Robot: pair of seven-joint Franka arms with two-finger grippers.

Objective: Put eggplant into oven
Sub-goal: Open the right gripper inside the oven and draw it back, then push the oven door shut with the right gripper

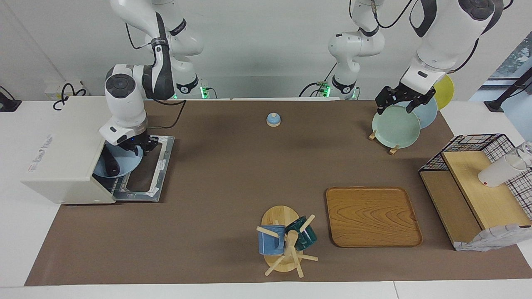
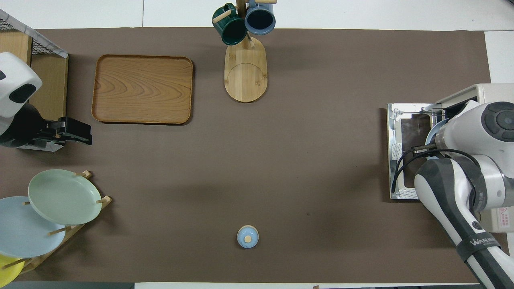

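**Eggplant on a plate inside the open oven, right gripper just above it**

The brown table mat (image 1: 232, 182) spans the table. At the right arm's end stands the off-white oven (image 1: 62, 153), its glass door (image 1: 147, 168) folded down flat onto the mat. At the left arm's end sits a wire and wood shelf rack (image 1: 469, 195) with a white cup (image 1: 496, 172) lying on its upper board. A wooden tray (image 1: 372, 216) lies on the mat, farther from the robots than the plate rack (image 1: 392, 147), which holds a green plate (image 1: 395, 126), a pale blue plate and a yellow one.

Beside the tray stands a wooden mug tree (image 1: 284, 245) carrying a blue mug (image 1: 270, 240) and a dark green mug (image 1: 303, 234). Inside the oven's mouth rests a light blue plate (image 1: 124, 166), partly out over the door hinge, and the eggplant (image 1: 110, 164) lies across it, dark and slim.

The right gripper (image 1: 139, 146) hangs over the plate's edge at the oven mouth; its fingers are slightly parted and opening, but whether they touch the plate cannot be told. The left gripper (image 1: 400, 101) waits in the air between the green plate and the shelf rack with its fingers spread wide, holding nothing. A small blue knobbed lid (image 1: 273, 119) sits alone on the mat close to the robots
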